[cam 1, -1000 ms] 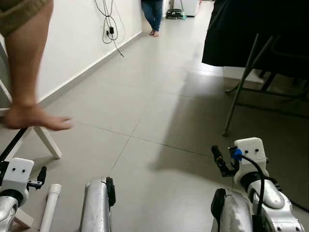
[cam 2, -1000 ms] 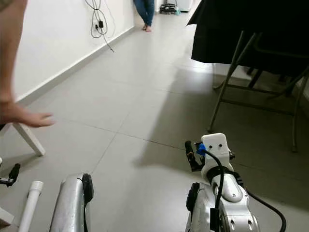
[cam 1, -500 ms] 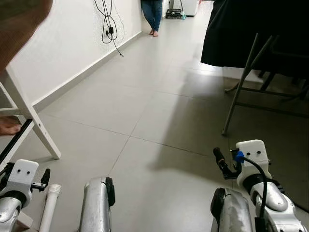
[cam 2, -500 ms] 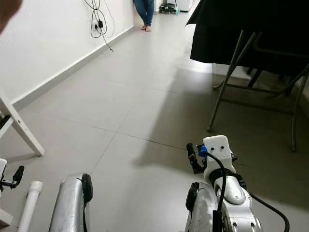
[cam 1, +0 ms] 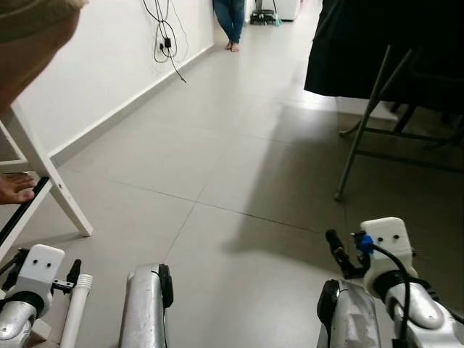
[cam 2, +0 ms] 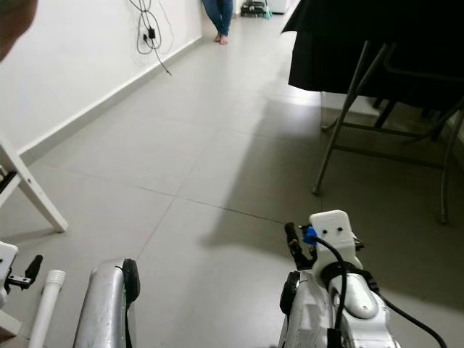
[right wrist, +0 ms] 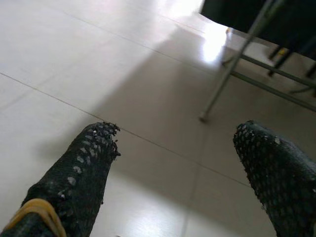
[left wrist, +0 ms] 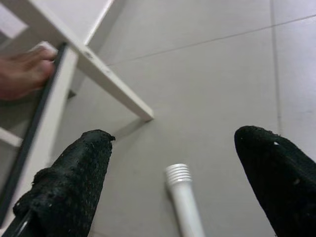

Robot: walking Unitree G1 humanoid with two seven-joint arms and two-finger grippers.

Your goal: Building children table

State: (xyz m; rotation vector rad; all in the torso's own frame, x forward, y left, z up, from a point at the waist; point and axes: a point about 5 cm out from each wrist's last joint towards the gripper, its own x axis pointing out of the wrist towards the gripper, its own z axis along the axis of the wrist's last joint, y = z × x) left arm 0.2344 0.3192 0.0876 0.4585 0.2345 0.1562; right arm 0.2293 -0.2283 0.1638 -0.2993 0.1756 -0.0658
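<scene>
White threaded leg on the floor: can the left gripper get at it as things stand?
Probably yes. The left gripper is open and the white threaded leg lies on the floor between its fingers, with bare tile around its end. The white frame, with a person's foot on it, sits further off.

The floor [cam 1: 239, 167] is large smooth tile with a soft sheen, mirroring window light beyond the right fingers [right wrist: 86, 168], which are black with a rough, pebbled, matt skin. The left fingers [left wrist: 74, 182] look just as coarse. Between them lies a white leg [left wrist: 183, 197], smooth, faintly glossy, ribbed at its end. Past them stands a white frame [left wrist: 94, 69], painted matt. The forearms [cam 1: 145, 308] are brushed silver metal.
</scene>
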